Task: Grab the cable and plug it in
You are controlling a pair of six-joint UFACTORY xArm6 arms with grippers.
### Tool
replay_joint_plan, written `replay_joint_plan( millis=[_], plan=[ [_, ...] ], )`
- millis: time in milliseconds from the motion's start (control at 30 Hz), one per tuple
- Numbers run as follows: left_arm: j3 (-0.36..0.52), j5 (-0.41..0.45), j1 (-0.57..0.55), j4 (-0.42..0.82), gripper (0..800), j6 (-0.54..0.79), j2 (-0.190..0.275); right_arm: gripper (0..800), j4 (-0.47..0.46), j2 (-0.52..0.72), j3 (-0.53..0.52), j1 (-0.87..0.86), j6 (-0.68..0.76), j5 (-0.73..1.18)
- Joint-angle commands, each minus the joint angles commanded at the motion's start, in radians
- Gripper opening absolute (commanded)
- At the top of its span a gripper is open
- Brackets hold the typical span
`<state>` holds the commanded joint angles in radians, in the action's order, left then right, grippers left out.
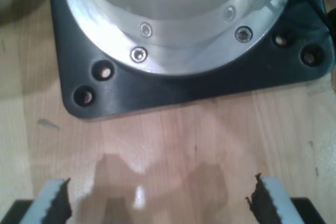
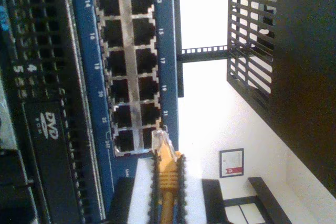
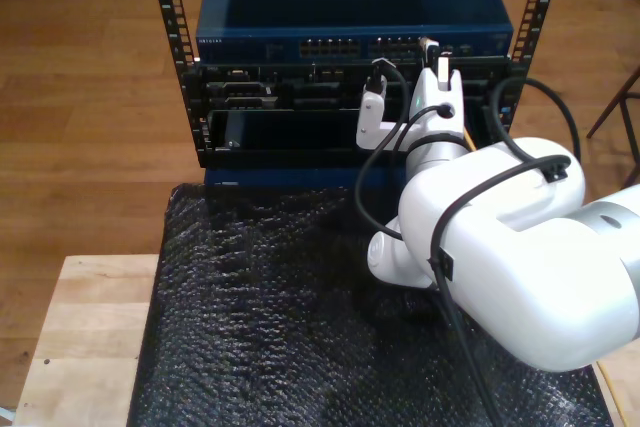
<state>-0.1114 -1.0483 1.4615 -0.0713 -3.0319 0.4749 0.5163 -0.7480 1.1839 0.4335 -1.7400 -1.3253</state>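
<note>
my second gripper (image 2: 167, 203) pinches the thin yellow-orange network cable (image 2: 167, 182) between its fingers, the clear plug at the blue switch's port block (image 2: 126, 72); whether it is seated is hard to tell. my first gripper (image 1: 157, 200) is spread wide over bare wooden tabletop (image 1: 173, 140), near a black base plate (image 1: 210, 85).

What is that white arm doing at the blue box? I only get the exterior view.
Observer: My second gripper pinches the yellow cable; its clear plug is at the mouth of an end port.
Operator: Is there another arm?
Observer: Yes. My first gripper is open, holding nothing, above a wooden table beside a black base plate.
</note>
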Motion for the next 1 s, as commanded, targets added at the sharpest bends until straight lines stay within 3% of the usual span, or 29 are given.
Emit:
replay_joint_plan(
  millis=[1000],
  plan=[
    [0.000, 0.000, 0.000, 0.000, 800, 0.000, 0.000, 0, 0.002, -0.025, 0.037, -0.003, 0.003, 0.000]
  ],
)
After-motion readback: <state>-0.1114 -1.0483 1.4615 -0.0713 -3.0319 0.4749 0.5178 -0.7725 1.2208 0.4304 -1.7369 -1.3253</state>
